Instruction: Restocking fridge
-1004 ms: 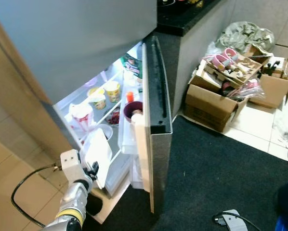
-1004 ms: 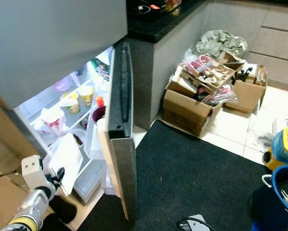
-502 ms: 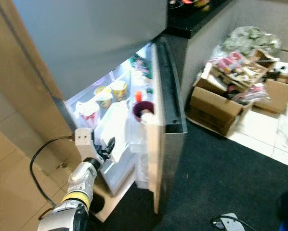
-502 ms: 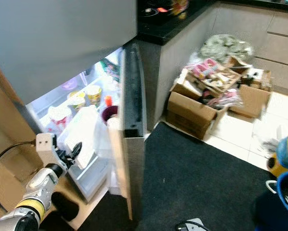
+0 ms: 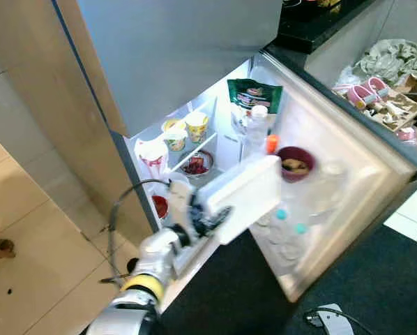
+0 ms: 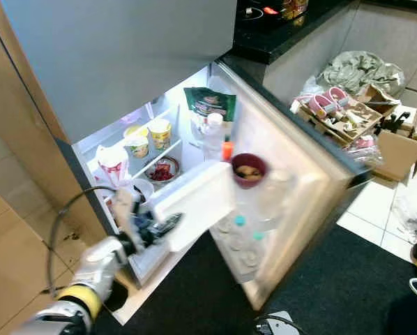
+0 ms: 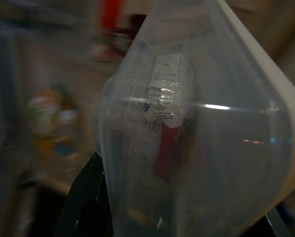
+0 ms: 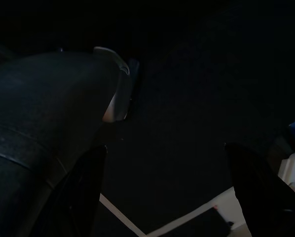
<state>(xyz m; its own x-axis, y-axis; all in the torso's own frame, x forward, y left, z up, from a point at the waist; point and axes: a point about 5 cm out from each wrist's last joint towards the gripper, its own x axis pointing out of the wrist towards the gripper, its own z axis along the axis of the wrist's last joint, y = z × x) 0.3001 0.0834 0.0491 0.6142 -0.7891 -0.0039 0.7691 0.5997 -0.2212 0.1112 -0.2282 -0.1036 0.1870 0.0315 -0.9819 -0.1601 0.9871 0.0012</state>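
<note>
The fridge (image 5: 194, 63) has its lower door (image 5: 341, 174) open wide and its shelves lit. My left gripper (image 5: 210, 218) is shut on a clear takeaway box (image 5: 242, 195) with a white lid, held tilted in front of the lower shelves. In the left wrist view the clear body of the box is close, with a black finger (image 7: 83, 197) beside it. The shelves hold yellow cup noodles (image 5: 196, 125), a white and red bag (image 5: 151, 155) and a bowl of red food (image 5: 196, 165). My right gripper (image 8: 167, 187) hangs open over the dark mat.
The door shelves hold a maroon bowl (image 5: 294, 159), a clear bottle (image 5: 256, 125) and a green packet (image 5: 254, 94). Cardboard boxes with shoes (image 5: 386, 94) stand at the right by a black counter (image 5: 320, 28). A black mat (image 5: 355, 286) covers the floor before the fridge.
The view has swung, and the door's inner side now faces me, wider open. My left gripper has carried the clear box up and right, in front of the shelves.
</note>
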